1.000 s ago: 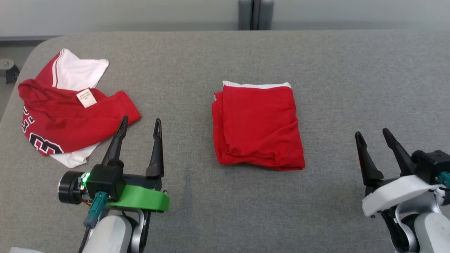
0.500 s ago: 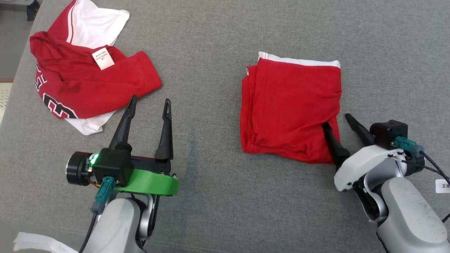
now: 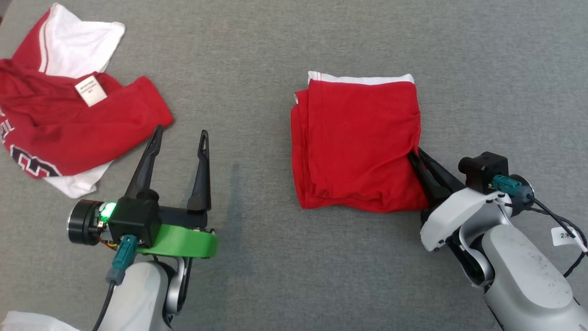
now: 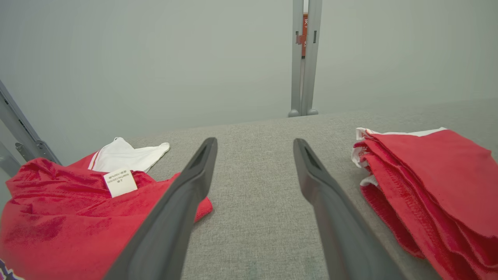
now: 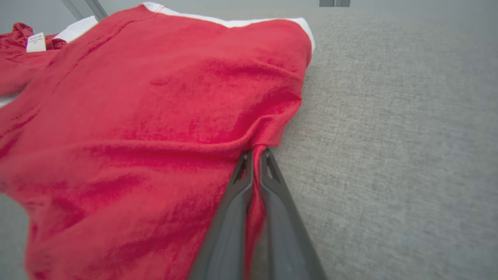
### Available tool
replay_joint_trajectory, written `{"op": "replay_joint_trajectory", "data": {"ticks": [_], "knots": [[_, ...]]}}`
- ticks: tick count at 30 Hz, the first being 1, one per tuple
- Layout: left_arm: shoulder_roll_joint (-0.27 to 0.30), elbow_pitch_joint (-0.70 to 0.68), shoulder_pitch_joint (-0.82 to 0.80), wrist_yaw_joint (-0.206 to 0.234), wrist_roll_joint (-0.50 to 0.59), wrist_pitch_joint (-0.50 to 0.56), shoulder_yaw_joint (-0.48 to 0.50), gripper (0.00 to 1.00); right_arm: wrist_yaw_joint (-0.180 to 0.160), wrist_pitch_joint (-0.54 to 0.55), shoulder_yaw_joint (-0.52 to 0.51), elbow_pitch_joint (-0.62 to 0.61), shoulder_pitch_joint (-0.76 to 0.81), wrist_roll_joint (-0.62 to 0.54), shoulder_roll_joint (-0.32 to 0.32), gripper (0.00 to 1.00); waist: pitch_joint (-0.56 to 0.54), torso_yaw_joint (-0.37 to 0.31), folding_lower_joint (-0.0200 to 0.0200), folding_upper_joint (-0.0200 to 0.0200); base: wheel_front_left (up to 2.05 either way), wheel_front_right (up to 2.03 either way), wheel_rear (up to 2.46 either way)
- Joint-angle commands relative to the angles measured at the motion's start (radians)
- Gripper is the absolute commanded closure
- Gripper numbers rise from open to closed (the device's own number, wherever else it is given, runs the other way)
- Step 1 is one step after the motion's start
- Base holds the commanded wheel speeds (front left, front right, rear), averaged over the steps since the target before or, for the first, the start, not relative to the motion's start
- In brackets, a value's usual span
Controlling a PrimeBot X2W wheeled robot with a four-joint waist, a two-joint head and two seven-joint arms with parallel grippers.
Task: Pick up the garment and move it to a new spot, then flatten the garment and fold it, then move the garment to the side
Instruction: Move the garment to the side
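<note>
Since a second ago your right gripper (image 3: 415, 155) has reached the folded red garment (image 3: 358, 142) in the middle of the table (image 3: 257, 55) and is closed on its right edge. Your left gripper (image 3: 180, 133) stands wide open and empty, beside the crumpled jersey (image 3: 69, 133). Left wrist: bare table between its fingers (image 4: 186, 202). Right wrist: pinched hem, free table at right.

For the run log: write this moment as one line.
right hand: shut on folded red fabric garment | left hand: open, empty | phase: grasp

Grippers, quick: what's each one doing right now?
Left gripper: open, holding nothing.
Right gripper: shut on the right edge of the folded red garment.
</note>
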Motion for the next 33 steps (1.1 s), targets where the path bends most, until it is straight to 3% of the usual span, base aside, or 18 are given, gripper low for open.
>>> {"op": "replay_joint_trajectory", "data": {"ticks": [1, 7, 13, 25, 32, 33], "knots": [[0.015, -0.004, 0.015, 0.0, 0.008, -0.003, 0.003, 0.0, -0.001, -0.018, 0.007, 0.005, -0.014, 0.007, -0.018, 1.0, -0.011, -0.107, -0.0001, 0.0, 0.0, 0.0, 0.0], [0.04, -0.04, -0.005, -0.014, 0.023, 0.014, -0.015, 0.0, -0.002, -0.039, 0.022, 0.03, -0.048, 0.056, -0.075, 1.0, 0.0, -0.24, -0.0001, 0.0, 0.0, 0.0, 0.0], [0.055, -0.085, -0.06, -0.039, 0.051, 0.061, -0.055, 0.0, -0.001, -0.043, 0.006, 0.073, -0.131, 0.098, -0.184, 1.0, 0.065, -0.3, -0.0001, 0.0, 0.0, 0.0, 0.0], [0.048, -0.149, -0.184, -0.077, 0.088, 0.096, -0.119, 0.0, -0.001, -0.047, -0.091, 0.265, -0.382, 0.109, -0.437, 1.0, 0.241, -0.256, -0.0001, 0.0, 0.0, 0.0, 0.0], [0.03, -0.145, -0.215, -0.08, 0.085, 0.078, -0.14, 0.0, -0.002, -0.072, -0.157, 0.401, -0.471, 0.062, -0.507, 1.0, 0.274, -0.209, -0.0001, 0.0, 0.0, 0.0, 0.0], [0.028, -0.14, -0.217, -0.077, 0.081, 0.075, -0.14, 0.0, -0.002, -0.081, -0.169, 0.422, -0.479, 0.055, -0.504, 0.73, 0.274, -0.205, -0.0001, 0.0, 0.0, 0.0, 0.0]]}}
